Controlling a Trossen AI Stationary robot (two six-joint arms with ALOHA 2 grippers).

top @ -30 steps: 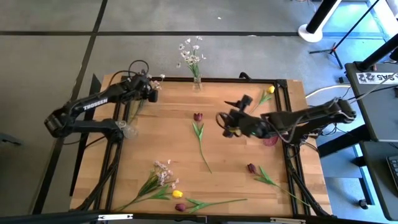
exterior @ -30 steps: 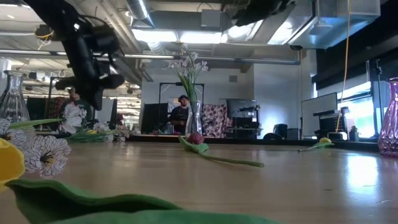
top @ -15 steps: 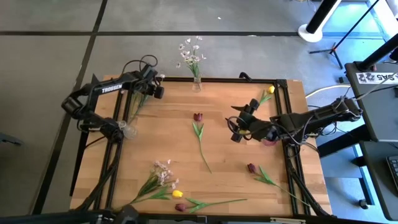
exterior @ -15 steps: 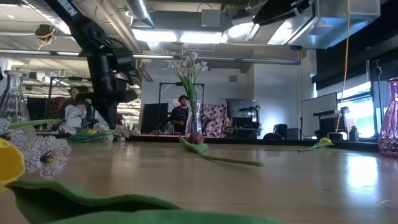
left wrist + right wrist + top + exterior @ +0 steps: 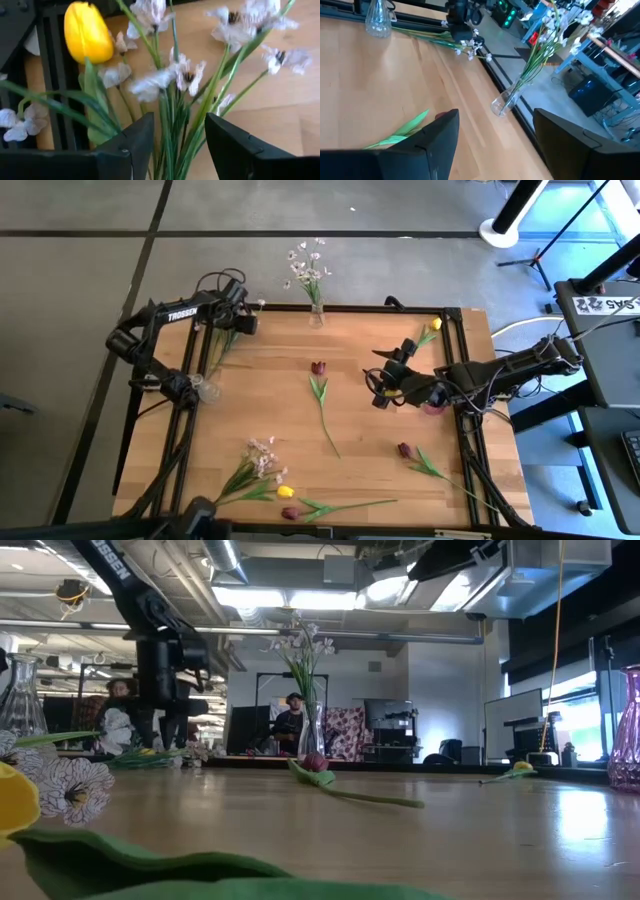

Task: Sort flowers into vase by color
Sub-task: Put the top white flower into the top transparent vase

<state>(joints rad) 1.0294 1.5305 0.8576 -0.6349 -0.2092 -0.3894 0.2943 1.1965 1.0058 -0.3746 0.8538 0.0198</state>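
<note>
My left gripper (image 5: pixel 243 323) hangs open, fingers pointing down, over a small heap of flowers (image 5: pixel 222 342) lying at the table's far left corner. In the left wrist view the heap shows a yellow tulip (image 5: pixel 87 31), pale blossoms (image 5: pixel 165 80) and green stems (image 5: pixel 170 125) that run between the two fingers. My right gripper (image 5: pixel 378 387) stands open right of centre, holding nothing. A maroon tulip (image 5: pixel 318 367) lies mid-table. More flowers (image 5: pixel 262 460) lie along the near edge. My left gripper has the stems (image 5: pixel 172 135) between its open fingers, coming from above. The stems lie on the table. Whether a finger touches them, I cannot tell.
A clear vase (image 5: pixel 207 389) stands at the left edge, and a vase of white sprays (image 5: pixel 316 313) at the far edge. A pink vase (image 5: pixel 434 406) stands under the right arm. A yellow tulip (image 5: pixel 432 328) lies far right, a maroon tulip (image 5: pixel 405 450) near right.
My left gripper has tipped from a slant until its fingers point down over the far left corner, and it has opened there. My right gripper has drawn back a little toward the table's right edge, still open.
</note>
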